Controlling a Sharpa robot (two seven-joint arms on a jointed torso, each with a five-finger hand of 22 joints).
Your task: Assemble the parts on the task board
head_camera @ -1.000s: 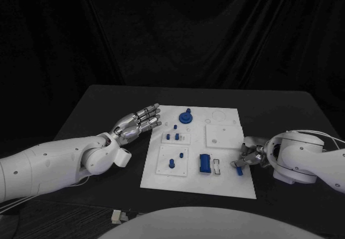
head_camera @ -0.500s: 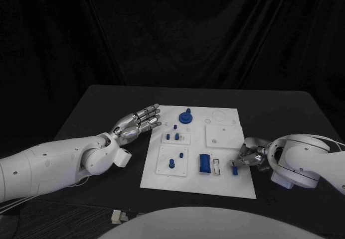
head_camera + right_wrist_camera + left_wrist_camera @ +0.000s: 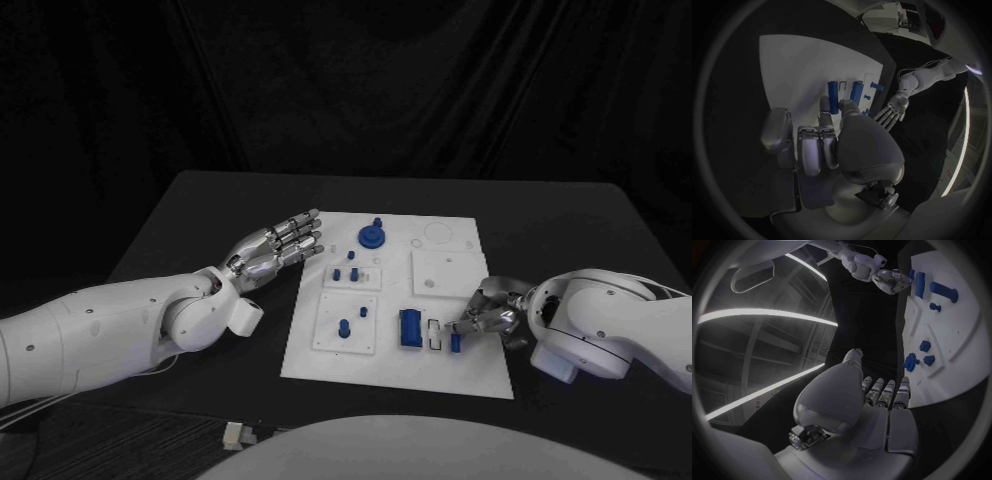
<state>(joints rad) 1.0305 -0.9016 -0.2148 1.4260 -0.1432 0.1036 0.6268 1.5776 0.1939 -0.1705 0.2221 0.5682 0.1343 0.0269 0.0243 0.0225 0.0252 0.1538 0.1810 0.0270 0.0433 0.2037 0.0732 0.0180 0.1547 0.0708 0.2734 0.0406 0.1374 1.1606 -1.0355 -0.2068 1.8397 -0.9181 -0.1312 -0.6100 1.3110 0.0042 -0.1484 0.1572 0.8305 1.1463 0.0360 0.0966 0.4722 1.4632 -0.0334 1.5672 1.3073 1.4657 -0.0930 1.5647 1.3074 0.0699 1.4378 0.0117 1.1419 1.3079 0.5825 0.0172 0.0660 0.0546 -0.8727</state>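
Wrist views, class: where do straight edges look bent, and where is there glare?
Left wrist view: the task board has curved edges, and bright light strips arc across the room behind the left hand. Right wrist view: the board's edge bows around the right hand; a bright streak glares at the rim.

A black table (image 3: 188, 215) is standing in front of a dark curtain (image 3: 375, 90), and it is carrying a white task board (image 3: 454, 375) lying flat near its middle, with the long sides running from near to far. At the near left edge of the table, a small pale object (image 3: 234, 433) is sitting
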